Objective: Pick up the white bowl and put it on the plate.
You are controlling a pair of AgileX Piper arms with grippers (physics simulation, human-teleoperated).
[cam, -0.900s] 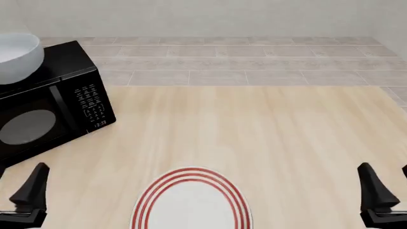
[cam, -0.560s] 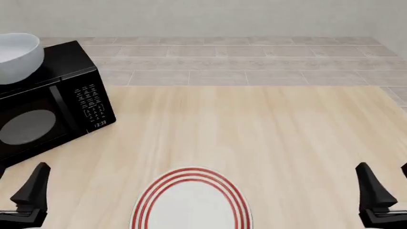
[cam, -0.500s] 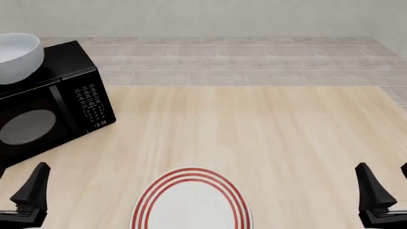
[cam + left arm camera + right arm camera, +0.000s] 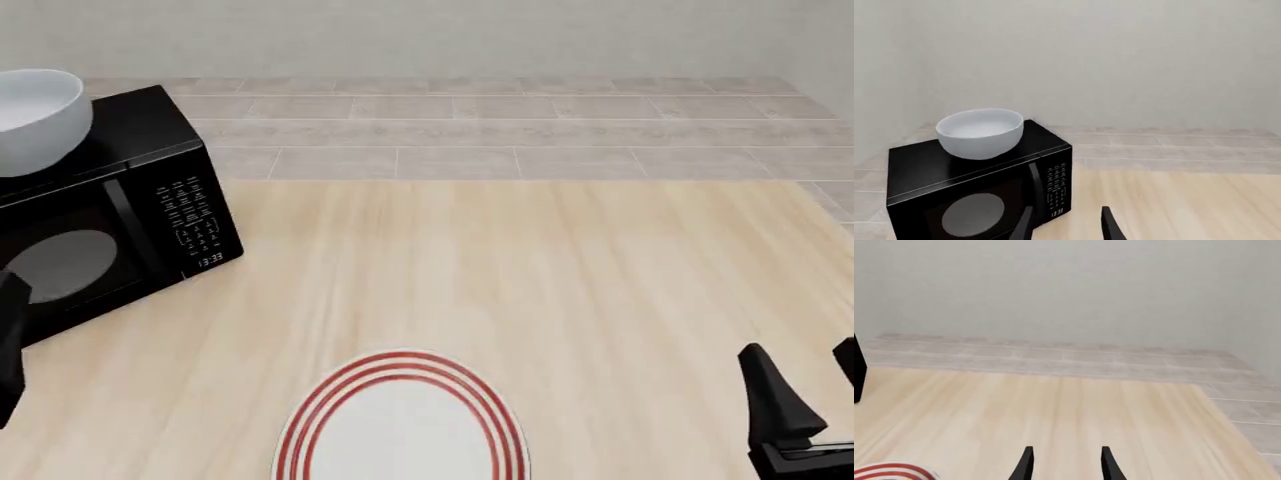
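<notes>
The white bowl stands upright on top of a black microwave at the far left. It also shows in the left wrist view. The plate, white with red rings, lies at the near middle of the table. Its edge shows in the right wrist view. My left gripper is open and empty, in front of the microwave and below the bowl. In the front view only one of its fingers shows, at the left edge. My right gripper is open and empty at the near right, also seen in its wrist view.
The microwave sits angled on the light wooden table, door and keypad facing the arms. A tiled floor and a pale wall lie beyond the table's far edge. The microwave's corner shows in the right wrist view.
</notes>
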